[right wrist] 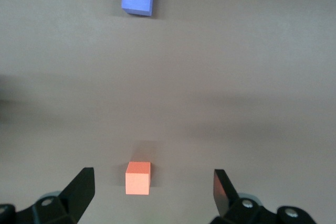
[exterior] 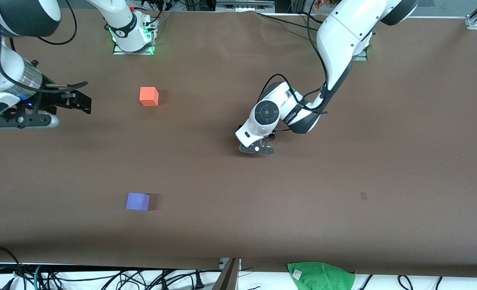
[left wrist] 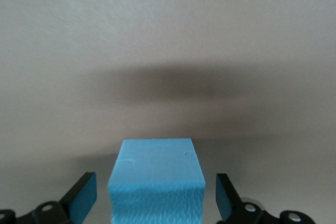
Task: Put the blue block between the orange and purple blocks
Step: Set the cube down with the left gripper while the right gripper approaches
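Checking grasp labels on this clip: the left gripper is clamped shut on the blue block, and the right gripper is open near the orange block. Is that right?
Not quite. The left wrist view shows the left gripper open, its fingers standing clear of the blue block on both sides. The rest holds: the right gripper is open near the orange block.

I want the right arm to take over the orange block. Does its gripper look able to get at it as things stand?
Probably yes. The right gripper is open, and the orange block stands alone on bare table, with the purple block well apart and the left gripper down at the blue block.
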`<state>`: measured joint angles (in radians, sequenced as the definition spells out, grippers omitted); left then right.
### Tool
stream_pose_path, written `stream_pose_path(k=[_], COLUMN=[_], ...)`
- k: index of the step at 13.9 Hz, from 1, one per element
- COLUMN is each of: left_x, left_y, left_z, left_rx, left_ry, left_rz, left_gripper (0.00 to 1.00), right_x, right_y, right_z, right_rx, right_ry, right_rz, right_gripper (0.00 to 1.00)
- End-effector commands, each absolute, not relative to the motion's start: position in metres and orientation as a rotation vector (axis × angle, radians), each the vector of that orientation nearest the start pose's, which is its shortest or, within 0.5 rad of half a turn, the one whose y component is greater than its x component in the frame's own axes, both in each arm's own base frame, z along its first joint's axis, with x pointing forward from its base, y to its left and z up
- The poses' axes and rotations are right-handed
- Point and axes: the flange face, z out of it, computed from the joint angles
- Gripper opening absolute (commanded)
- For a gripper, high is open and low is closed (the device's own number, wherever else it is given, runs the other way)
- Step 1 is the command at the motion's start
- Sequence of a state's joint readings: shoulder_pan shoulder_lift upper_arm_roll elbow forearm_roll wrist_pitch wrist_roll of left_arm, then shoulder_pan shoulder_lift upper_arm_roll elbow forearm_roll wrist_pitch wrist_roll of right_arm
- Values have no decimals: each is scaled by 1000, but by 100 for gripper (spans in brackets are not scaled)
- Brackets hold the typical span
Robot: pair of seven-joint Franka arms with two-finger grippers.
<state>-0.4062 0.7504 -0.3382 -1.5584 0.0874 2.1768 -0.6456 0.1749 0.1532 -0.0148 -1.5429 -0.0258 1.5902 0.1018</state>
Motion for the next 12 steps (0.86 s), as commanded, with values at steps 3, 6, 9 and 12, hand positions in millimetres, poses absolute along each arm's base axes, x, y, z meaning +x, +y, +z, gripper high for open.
stream_pose_path(k=[3, 6, 9, 12], left_x=[540, 552, 588, 603], left_y=[-399, -345, -261, -196], left_z=[349, 416, 484, 525], left_rx=[-3095, -3052, -3086, -3054], left_ry=[91, 75, 133, 154], left_rz=[234, 210, 160, 245], left_gripper=[100, 100, 100, 100], right_x=[604, 607, 602, 595], right_y=[139, 187, 247, 311], right_z=[518, 498, 473, 439], right_rx=[-3165, -3171, -3103, -3082], right_ry=[-182, -118, 29, 120], right_rz=[166, 119, 125, 72], right_gripper=[100, 100, 100, 100])
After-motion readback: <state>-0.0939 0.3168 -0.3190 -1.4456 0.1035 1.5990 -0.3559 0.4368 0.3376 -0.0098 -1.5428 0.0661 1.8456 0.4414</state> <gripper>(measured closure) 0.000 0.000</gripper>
